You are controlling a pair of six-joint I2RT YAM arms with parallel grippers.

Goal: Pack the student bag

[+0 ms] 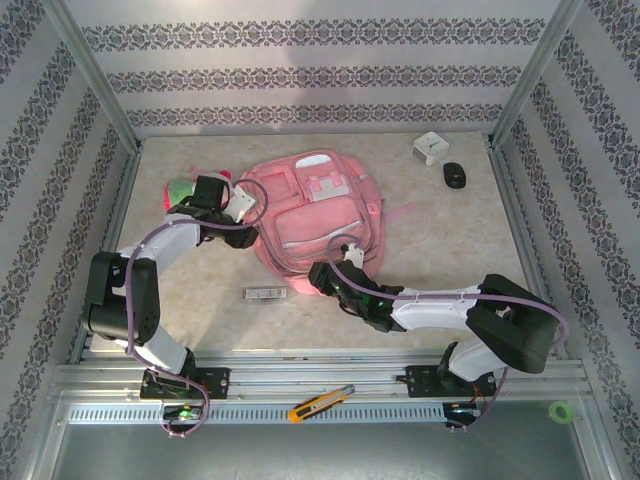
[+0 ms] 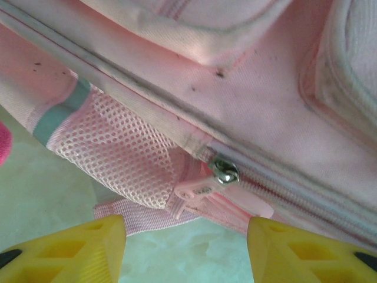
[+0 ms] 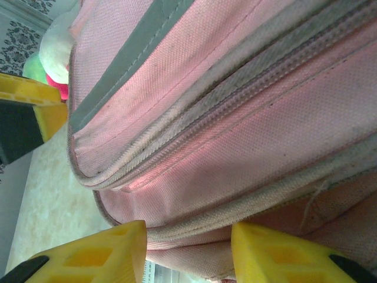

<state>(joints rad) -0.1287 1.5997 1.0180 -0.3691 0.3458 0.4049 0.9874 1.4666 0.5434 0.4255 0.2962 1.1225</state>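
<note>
Student bag (image 1: pixel 315 215) lies flat mid-table, front up. Its zip looks closed, and the plush toy (image 1: pixel 180 188), black mouse (image 1: pixel 455 175) and white box (image 1: pixel 430 148) are all outside it. I'd say packing has barely begun. Left gripper (image 2: pixel 185 236) has its jaws apart and empty, with the zip slider (image 2: pixel 224 171) just ahead, a detail too small overhead. Right gripper (image 3: pixel 187 236) straddles the bag's lower edge; can't tell if it's pinching.

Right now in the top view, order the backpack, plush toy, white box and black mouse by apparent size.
1. student bag
2. plush toy, partly hidden
3. white box, only slightly bigger than the next
4. black mouse
</note>
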